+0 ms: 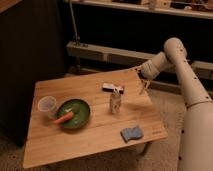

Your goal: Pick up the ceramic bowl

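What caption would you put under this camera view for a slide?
Gripper hovers by the far corner of the table, away from the green bowl holding a carrot.

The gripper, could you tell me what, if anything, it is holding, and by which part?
Nothing is held: the gripper hangs over the table, at its far right edge, apart from the ceramic bowl.

Warm, dim indoor light falls from above on the wooden table [95,137], the brightest surface in view; the space behind it sinks into near-black; the sponge [131,133] casts a small soft shadow; the green bowl [81,106] looks dark against the wood; the pale gripper [145,86], over the table's far right edge, catches the light.
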Controlling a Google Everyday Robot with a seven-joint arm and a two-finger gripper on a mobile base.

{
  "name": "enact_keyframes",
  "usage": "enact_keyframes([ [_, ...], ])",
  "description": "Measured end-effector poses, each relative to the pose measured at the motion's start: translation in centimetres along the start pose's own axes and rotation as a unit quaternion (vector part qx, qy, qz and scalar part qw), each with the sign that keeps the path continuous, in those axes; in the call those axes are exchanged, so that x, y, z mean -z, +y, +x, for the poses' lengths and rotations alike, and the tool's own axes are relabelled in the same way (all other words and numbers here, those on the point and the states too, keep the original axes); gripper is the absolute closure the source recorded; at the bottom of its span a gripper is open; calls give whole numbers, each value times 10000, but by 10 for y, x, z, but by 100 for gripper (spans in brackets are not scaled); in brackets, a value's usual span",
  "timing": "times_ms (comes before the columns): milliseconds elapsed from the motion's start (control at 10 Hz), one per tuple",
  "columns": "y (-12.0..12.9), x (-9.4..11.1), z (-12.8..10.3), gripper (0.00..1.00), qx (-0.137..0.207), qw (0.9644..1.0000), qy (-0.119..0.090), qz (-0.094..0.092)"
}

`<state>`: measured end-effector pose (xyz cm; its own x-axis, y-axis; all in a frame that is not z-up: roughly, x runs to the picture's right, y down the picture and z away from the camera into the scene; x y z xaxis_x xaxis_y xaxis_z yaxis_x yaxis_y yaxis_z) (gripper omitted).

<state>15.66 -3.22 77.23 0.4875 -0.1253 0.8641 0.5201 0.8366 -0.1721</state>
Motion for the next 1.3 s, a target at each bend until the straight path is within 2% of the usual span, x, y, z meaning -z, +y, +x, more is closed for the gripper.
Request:
enact_keyframes([
  [500,-1,1,-2,20,33,10000,18,1],
  [600,-1,1,-4,20,115,9999,72,27],
  [700,-1,2,-14,20,356,9992,136,72],
  [1000,5,-2,-48,20,1097,9935,265,140],
  [1300,12,-11,-81,20,1901,9809,383,173],
])
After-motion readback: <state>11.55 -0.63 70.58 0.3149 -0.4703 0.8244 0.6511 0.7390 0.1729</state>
